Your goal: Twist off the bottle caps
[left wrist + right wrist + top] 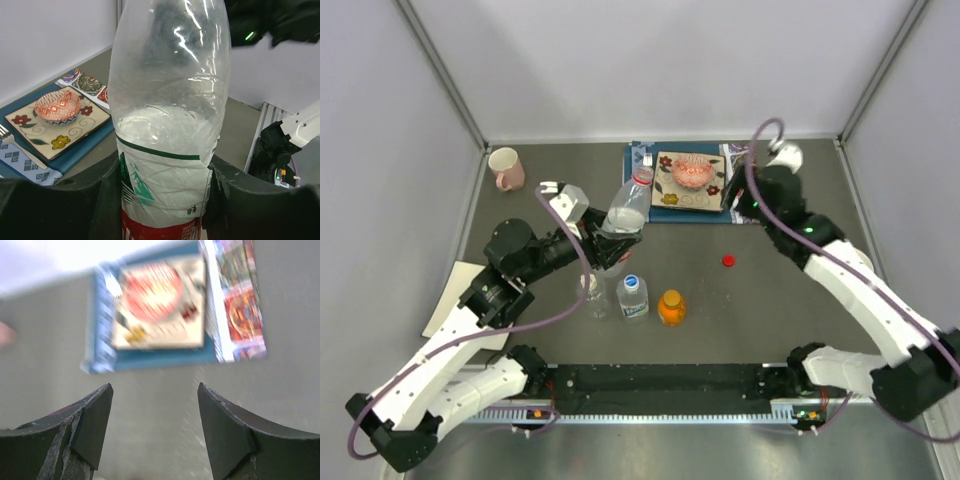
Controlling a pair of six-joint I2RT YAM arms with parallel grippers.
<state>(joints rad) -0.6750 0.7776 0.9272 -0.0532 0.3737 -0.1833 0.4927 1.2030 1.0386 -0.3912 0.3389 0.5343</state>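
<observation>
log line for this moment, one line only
left gripper: shut on red-label bottle, held aloft | right gripper: open, empty | red cap: loose on table | other three bottles: standing

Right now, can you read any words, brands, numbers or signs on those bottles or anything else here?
No word or number is legible anywhere.
red-label bottle: a green tree logo and a tiny bin sign; white marks on the red band are cut off.
blue-white label bottle: print too small.
orange bottle: nothing legible.
colourful printed sheet: blurred.
</observation>
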